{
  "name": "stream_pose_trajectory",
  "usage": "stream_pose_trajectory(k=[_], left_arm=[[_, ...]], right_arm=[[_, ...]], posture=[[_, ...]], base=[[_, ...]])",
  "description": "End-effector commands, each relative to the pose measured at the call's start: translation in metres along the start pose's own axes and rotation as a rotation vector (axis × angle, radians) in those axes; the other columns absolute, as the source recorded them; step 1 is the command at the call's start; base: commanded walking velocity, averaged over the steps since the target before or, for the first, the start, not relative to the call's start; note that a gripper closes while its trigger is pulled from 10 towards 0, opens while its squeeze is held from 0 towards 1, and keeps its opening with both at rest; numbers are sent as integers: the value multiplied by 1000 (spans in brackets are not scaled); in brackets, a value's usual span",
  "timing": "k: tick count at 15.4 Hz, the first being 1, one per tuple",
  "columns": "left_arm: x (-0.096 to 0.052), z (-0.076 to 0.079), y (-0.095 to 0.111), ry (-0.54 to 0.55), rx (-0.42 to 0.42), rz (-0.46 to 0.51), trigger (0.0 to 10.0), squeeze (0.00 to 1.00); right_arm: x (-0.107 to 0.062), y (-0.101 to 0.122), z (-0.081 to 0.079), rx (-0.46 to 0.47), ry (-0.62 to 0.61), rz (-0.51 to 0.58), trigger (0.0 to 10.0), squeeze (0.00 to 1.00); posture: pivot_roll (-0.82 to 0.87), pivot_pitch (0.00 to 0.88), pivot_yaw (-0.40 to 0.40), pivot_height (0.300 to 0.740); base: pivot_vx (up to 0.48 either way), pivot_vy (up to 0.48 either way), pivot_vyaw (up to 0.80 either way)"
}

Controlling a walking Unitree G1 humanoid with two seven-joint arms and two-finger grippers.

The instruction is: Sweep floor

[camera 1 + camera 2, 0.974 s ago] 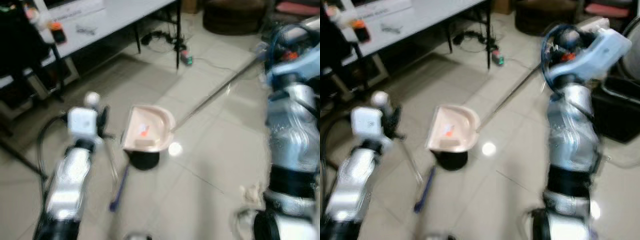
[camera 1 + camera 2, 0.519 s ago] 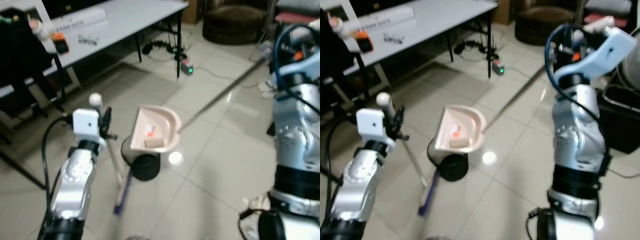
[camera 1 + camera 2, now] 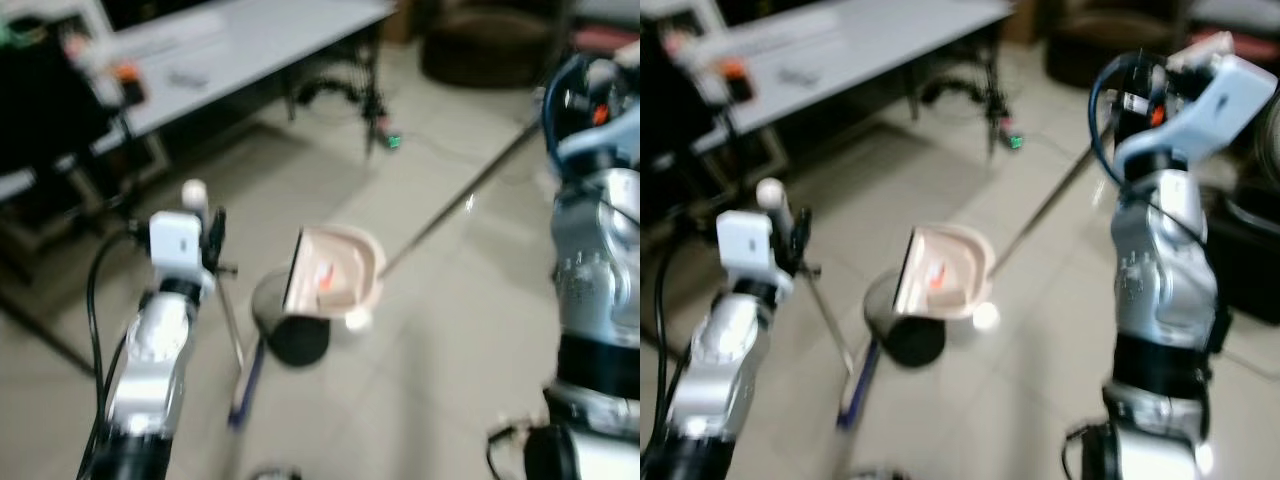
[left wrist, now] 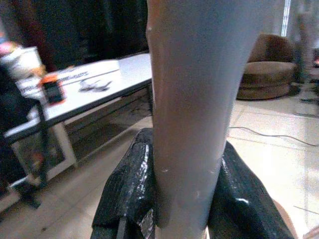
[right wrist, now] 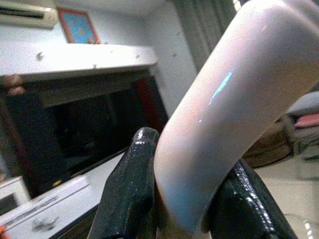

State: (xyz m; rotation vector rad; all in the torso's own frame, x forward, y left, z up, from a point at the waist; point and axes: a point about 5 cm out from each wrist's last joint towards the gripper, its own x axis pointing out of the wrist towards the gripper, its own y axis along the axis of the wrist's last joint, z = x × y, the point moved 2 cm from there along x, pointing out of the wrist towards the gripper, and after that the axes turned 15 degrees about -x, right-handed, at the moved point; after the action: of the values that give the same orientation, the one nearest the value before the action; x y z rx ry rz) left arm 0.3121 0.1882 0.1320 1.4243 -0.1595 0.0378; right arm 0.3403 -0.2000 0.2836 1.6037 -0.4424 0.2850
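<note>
My left gripper [image 4: 187, 199] is clamped on the broom handle [image 4: 192, 99], and my right gripper [image 5: 184, 199] is clamped on the dustpan handle [image 5: 219, 114]. The pink dustpan [image 3: 335, 275] hangs tilted above a dark bin [image 3: 290, 335] on the tiled floor [image 3: 430, 380], small debris [image 3: 324, 279] inside it.

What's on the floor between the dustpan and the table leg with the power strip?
In the left eye view, bare tile lies between the dustpan and the table leg; only the dustpan's long handle crosses off to the right.
</note>
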Motion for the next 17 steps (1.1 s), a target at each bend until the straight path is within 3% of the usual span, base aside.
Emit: stream_pose_trajectory(k=[1,10,17], left_arm=[[3,-1,10,-2,17,35,10000,0],[4,2,8,-19,9,23,10000,0],[3,4,4,-20,-26,-2,10000,0]], right_arm=[[1,12,-8,71,17,56,10000,0],[-1,11,-3,60,-2,50,10000,0],[-3,12,-5,-38,18,91,10000,0]], posture=[[-13,46,86,740],[-13,54,92,740],[-13,61,93,740]], base=[[368,0,0],[367,0,0],[0,0,0]])
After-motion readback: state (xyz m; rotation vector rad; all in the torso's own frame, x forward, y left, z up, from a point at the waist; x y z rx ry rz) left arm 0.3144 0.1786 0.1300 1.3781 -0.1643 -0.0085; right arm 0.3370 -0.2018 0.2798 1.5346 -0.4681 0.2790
